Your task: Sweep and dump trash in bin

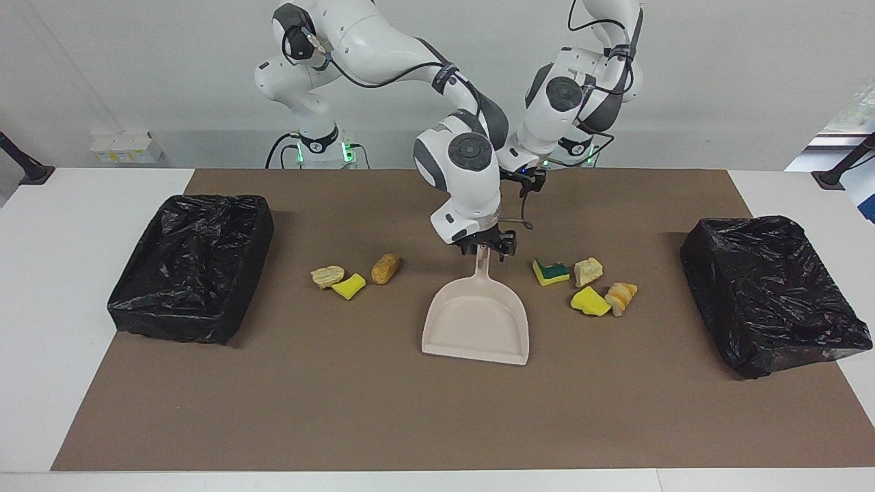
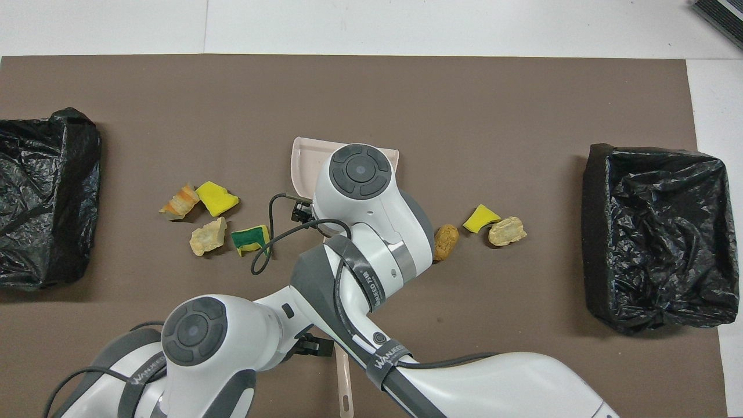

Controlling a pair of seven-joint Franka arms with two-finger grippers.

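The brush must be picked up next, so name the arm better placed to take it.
Left. The left gripper hangs close by the brush handle, near the robots; the right gripper is hovering above the dustpan handle.

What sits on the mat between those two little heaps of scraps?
The beige dustpan, with the right hand hovering above its handle. The facing view shows it plainly; from overhead the arm covers most of it.

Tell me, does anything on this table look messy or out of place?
Yes: scraps lie loose on the brown mat in two clusters, three yellow and tan bits on one side of the beige plastic dustpan and four on the other. Nothing looks spilled or broken.
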